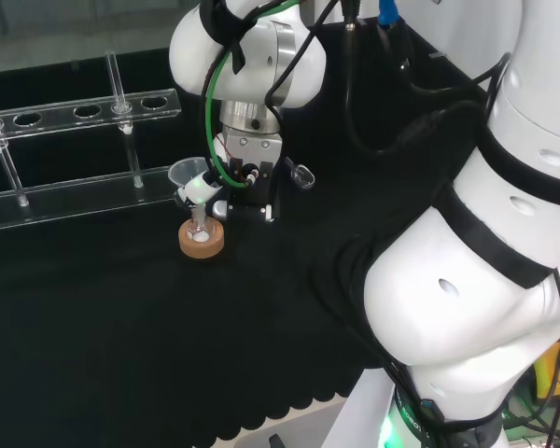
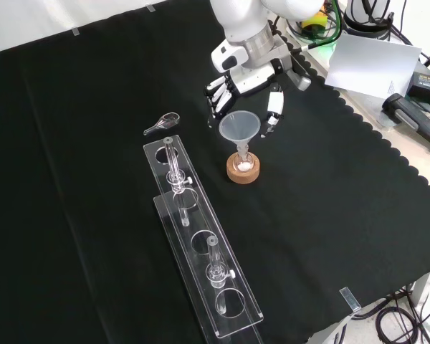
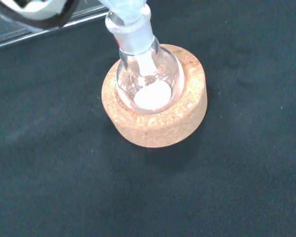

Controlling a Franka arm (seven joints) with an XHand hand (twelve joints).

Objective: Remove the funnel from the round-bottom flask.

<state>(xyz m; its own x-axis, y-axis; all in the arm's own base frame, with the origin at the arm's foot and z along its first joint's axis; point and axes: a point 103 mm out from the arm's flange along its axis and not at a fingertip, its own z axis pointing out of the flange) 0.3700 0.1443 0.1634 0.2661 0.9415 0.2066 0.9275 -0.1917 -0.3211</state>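
Resting in the round-bottom flask (image 2: 243,155) on its cork ring (image 2: 243,170), the funnel (image 2: 239,127) looks light, slippery; hand (image 2: 245,84), at twelve o'clock, fingers relaxed, holds nothing; the cone rim offers the best hold.

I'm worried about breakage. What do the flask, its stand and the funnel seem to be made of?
The round-bottom flask looks like clear glass: glossy, see-through, with white powder visible inside. The stand looks like cork: tan, speckled and matte. The funnel is translucent and slightly cloudy, so probably plastic, though glass cannot be ruled out. The hand is behind it.
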